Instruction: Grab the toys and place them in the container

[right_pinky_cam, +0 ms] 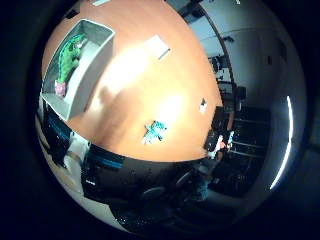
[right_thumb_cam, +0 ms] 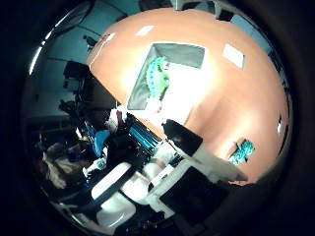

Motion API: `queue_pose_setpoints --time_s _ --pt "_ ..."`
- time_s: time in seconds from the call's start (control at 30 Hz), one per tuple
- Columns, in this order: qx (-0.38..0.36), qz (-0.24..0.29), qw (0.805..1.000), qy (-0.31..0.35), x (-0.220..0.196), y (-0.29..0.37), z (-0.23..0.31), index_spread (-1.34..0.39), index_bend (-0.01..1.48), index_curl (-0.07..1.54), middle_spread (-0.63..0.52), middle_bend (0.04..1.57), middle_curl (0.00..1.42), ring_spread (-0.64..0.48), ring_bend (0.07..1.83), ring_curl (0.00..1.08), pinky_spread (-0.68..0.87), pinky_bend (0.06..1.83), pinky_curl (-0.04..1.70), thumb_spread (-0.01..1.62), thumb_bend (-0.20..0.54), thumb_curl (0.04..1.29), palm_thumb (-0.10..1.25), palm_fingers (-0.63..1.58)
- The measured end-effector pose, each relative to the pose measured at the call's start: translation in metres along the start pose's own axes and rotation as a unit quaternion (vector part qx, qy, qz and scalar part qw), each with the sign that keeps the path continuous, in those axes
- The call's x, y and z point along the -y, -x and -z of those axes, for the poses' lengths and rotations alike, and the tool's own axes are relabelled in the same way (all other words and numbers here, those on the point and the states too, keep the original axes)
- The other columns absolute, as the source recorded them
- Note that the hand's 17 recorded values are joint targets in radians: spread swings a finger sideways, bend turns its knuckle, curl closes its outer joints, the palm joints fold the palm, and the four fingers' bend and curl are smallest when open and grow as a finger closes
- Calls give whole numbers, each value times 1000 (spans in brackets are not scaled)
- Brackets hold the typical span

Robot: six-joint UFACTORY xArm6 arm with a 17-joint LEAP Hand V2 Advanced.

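Note:
A grey rectangular container (right_pinky_cam: 100, 50) stands on an orange-brown table (right_pinky_cam: 130, 85), near one edge. Inside it lies a green spiky toy (right_pinky_cam: 70, 54) with a pink end (right_pinky_cam: 60, 89). A small teal toy (right_pinky_cam: 154, 131) lies loose on the tabletop, well apart from the container and close to the table's edge. My right hand (right_thumb_cam: 199, 155) hovers high above the table, away from both toys. One black-and-white finger reaches out straight into the thumb side view. Nothing is held in the hand.
A white card (right_pinky_cam: 160, 46) lies flat on the table past the container, and a small white object (right_pinky_cam: 203, 105) sits near the far edge. Dark chairs and equipment (right_pinky_cam: 150, 195) crowd the floor beside the table.

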State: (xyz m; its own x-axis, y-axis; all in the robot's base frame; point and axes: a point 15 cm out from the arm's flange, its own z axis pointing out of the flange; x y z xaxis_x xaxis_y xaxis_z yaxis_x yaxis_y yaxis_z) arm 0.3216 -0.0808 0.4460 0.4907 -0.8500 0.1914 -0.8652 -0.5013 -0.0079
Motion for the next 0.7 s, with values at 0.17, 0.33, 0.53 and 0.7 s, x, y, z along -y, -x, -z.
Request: queue_pose_setpoints --time_s 0.17,0.33,0.53,0.7 --pt "-10 -52 998 19 -55 -60 -15 -424 163 310 -143 292 354 -28 487 216 436 345 366 1077 -24 290 540 321" --pt "-20 -126 991 27 -121 -118 -36 -421 167 299 -143 290 354 -17 474 212 432 345 344 1080 -24 286 527 322" --pt "-25 -174 984 26 -159 -163 -67 -421 167 294 -141 285 353 -1 445 207 426 347 325 1073 -26 278 500 322" --pt "-3 -206 978 26 -173 -181 -102 -417 164 289 -134 281 353 16 429 205 431 351 309 1071 -24 279 490 318"
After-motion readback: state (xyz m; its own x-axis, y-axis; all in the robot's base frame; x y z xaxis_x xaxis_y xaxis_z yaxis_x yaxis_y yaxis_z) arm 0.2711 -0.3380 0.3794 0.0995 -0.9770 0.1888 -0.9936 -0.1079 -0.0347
